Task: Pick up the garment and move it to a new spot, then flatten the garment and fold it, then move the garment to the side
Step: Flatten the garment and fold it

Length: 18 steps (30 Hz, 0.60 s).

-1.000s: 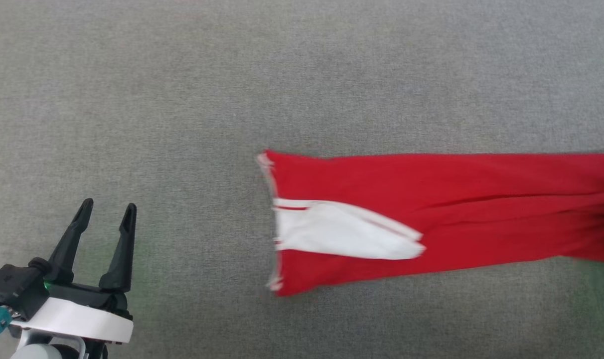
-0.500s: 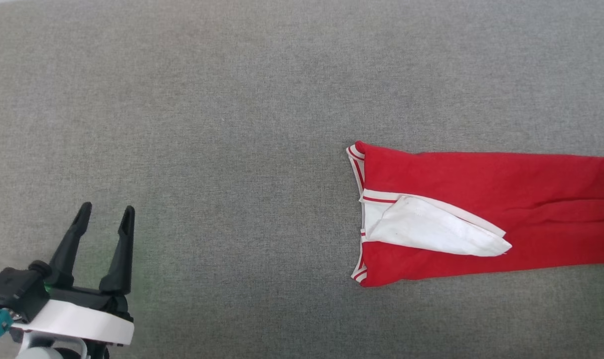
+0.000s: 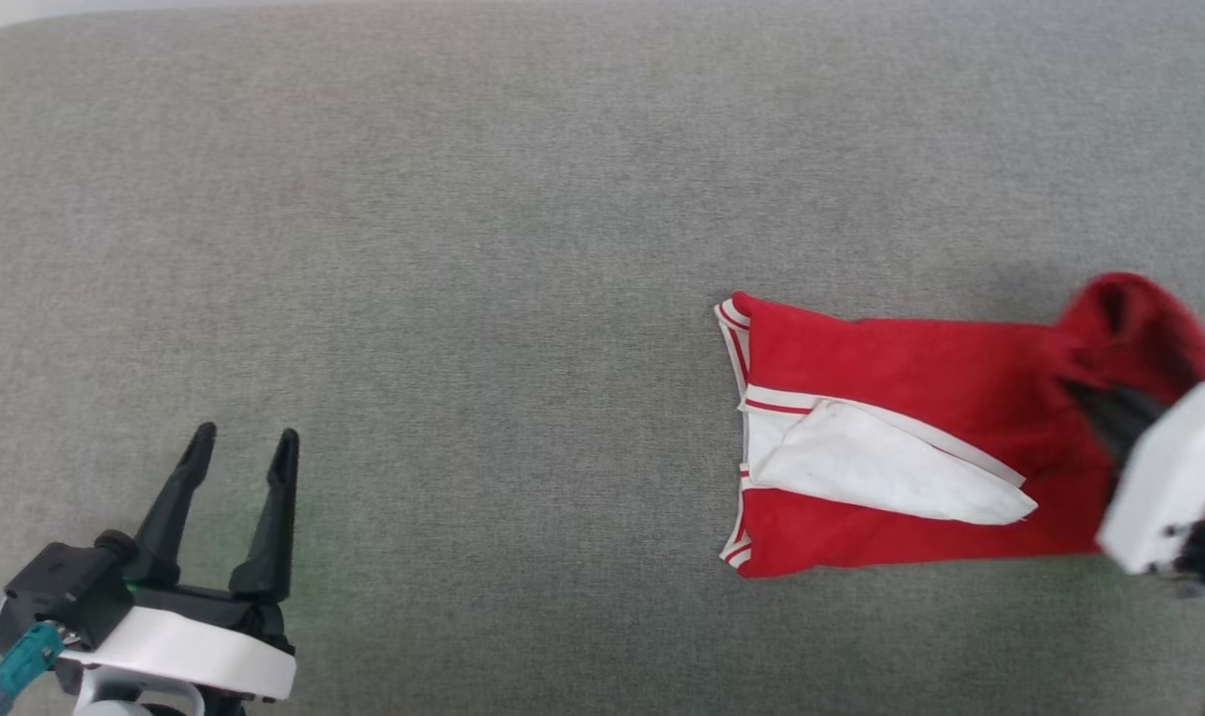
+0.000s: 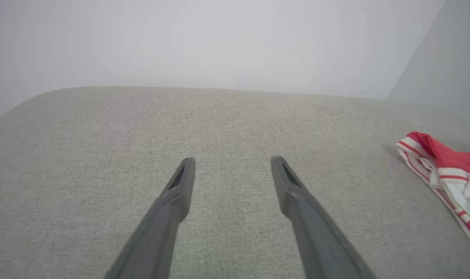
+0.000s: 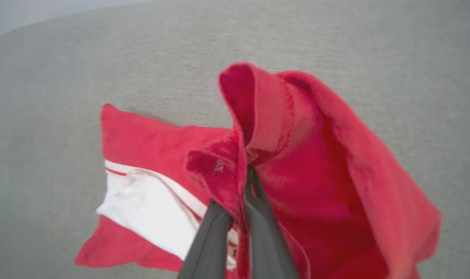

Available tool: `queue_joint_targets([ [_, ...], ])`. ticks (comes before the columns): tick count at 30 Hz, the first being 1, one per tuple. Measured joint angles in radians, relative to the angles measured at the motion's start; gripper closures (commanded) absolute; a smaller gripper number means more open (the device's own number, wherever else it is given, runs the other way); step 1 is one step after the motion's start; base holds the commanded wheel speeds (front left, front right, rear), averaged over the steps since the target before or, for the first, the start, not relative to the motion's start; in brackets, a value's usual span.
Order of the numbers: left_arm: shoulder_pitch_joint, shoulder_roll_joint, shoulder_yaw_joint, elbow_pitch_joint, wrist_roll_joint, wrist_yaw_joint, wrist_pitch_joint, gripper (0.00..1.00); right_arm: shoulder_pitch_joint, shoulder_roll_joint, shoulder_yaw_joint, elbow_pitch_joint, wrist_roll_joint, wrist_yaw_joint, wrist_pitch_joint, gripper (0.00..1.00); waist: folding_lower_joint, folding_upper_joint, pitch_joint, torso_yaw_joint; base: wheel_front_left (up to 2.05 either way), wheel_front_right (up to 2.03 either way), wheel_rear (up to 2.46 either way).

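The garment [image 3: 901,398], red with a white sleeve folded over it, lies as a long folded strip on the grey fabric surface at the right. My right gripper [image 3: 1095,398] is shut on its right end and holds that end raised and bunched. From the right wrist, the gripper [image 5: 247,172] pinches a red fold of the garment [image 5: 320,174] between its dark fingers. My left gripper [image 3: 245,443] stands open at the lower left, far from the garment, with nothing between its fingers [image 4: 285,174]. The striped neckline end of the garment [image 4: 444,162] shows at the right edge of the left wrist view.
The grey fabric surface [image 3: 463,249] spreads wide to the left of and behind the garment. Its rounded far edge [image 4: 219,88] meets a pale wall [image 4: 219,38].
The garment's left end has gone from mid-picture to the right. Its right end is now lifted and bunched, and the right gripper has come into the head view. The left gripper has barely moved.
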Motion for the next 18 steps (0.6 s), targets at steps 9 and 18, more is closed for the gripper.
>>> queue_joint_targets([
  [9, -0.018, -0.022, -0.035, 0.017, -0.015, 0.0, 0.0, 0.0, -0.053, 0.027, 0.269, -0.008, -0.016, 0.0, 0.052, 1.0, 0.0, 0.0, -0.009, 0.048, 0.0, 0.0, 0.0],
  [18, -0.056, -0.043, -0.072, 0.033, -0.024, 0.0, 0.0, 0.0, -0.126, 0.019, 0.397, 0.193, -0.026, 0.0, 0.024, 1.0, 0.0, 0.0, -0.011, 0.114, 0.0, 0.0, 0.0],
])
